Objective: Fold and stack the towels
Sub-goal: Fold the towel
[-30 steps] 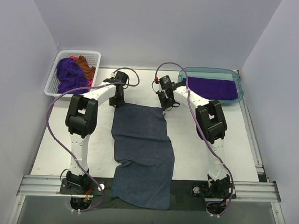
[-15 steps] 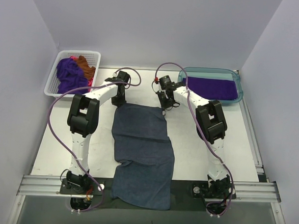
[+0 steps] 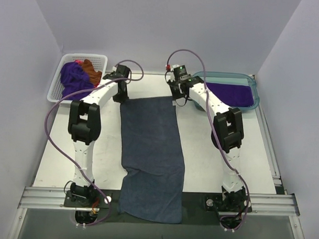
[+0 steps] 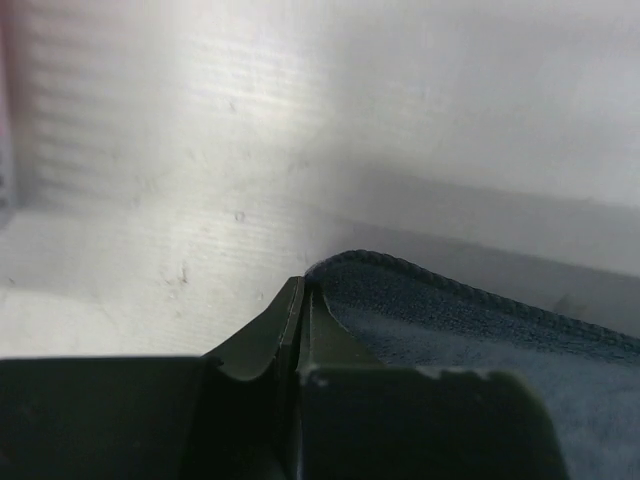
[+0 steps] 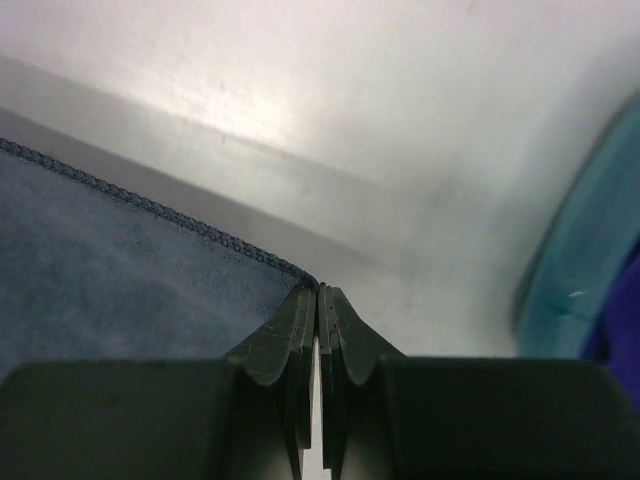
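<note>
- Top view: one blue-grey towel (image 3: pixel 150 156) lies lengthwise, its near end hanging over the table edge. The left gripper (image 3: pixel 120 97) and right gripper (image 3: pixel 176 99) sit at its two far corners, likely to stretch it flat for folding.
- Left of the towel's far end, one basket (image 3: pixel 98 58) holds three waiting towels: a crumpled purple towel (image 3: pixel 74 80), a rust-brown towel (image 3: pixel 90 69) and a sliver of pink towel (image 3: pixel 96 87).
- Right of its far end, one tub (image 3: pixel 224 75) holds one folded purple towel (image 3: pixel 231 94), probably the start of the stack.
- Left wrist view: the left gripper (image 4: pixel 303 290) has its jaws pressed together, pinching the blue-grey towel's (image 4: pixel 450 340) far-left corner.
- Right wrist view: the right gripper (image 5: pixel 319 295) has its jaws together on the blue-grey towel's (image 5: pixel 120 270) far-right corner, with the tub (image 5: pixel 570 260) beyond that corner.
</note>
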Tool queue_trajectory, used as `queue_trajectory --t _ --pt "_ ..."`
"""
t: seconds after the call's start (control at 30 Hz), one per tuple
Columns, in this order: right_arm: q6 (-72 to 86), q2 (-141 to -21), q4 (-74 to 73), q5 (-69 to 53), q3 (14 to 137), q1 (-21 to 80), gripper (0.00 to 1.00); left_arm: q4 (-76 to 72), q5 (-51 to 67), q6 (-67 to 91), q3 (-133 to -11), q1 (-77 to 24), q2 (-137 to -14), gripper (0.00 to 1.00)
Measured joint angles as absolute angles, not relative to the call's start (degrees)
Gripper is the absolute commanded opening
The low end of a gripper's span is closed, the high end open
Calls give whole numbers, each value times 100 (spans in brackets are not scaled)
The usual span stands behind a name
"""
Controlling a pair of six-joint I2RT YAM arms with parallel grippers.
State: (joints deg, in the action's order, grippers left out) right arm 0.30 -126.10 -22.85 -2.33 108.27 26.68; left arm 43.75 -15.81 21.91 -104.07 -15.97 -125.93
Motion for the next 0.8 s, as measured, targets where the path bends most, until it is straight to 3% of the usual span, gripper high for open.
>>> queue_trajectory --t 0.17,0.5,0.8 --pt "-290 -12610 -1780 -228 11399 2425 0 4187 -1584 2174 -11159 -1415 -12586 0" --pt "-1109 -12641 -207 -10 11410 2145 0 3857 -1472 2187 -12999 -1291 -13076 0" --pt "-1925 -13030 1059 270 11679 2141 0 3557 -1361 2206 -13432 -1179 -13375 0"
